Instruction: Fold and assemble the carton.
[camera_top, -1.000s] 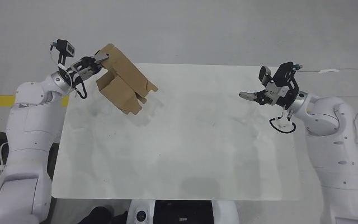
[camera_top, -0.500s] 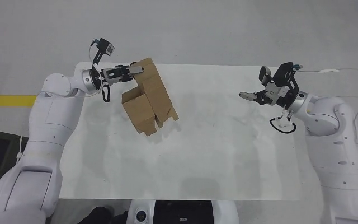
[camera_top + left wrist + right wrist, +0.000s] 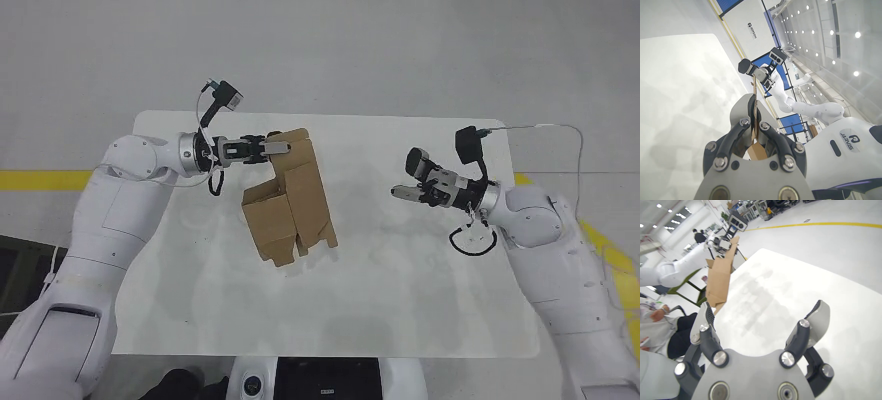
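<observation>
Pinching only one thin flap edge, the left gripper (image 3: 283, 147) held the half-folded carton (image 3: 300, 205). The right gripper (image 3: 400, 190) hovered wide open, well apart. That flap could tear or slip.

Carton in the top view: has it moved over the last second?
Yes. The carton, held in the left gripper, has swung from the far left corner of the table inward toward its middle.
</observation>
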{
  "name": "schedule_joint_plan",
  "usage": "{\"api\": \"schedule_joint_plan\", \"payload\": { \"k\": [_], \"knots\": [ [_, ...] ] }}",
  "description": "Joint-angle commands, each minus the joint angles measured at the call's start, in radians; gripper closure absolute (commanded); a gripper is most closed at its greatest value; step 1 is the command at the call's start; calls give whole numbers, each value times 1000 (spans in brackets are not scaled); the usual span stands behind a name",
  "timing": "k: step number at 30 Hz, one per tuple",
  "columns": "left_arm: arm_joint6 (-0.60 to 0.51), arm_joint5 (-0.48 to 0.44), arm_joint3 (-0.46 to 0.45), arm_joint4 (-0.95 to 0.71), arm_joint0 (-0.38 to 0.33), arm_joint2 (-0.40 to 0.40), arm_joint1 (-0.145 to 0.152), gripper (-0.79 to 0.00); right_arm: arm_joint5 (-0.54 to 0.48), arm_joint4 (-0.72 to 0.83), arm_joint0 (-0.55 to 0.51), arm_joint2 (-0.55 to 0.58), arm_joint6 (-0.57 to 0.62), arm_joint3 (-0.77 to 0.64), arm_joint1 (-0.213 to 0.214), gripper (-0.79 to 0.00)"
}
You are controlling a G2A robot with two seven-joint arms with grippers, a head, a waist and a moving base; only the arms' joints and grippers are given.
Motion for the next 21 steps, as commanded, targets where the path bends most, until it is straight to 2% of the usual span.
{"api": "schedule_joint_plan", "payload": {
  "k": [1,9,21],
  "knots": [
    [1,-1,-13,-8,4,14,2,0,1,86,16,-37,19,23,-5,-785],
    [9,-9,-46,-43,9,66,7,0,-1,269,63,-170,85,79,-31,-785],
    [24,-24,-104,-66,8,122,16,0,-29,410,130,-326,145,132,-75,-785]
  ]
}}
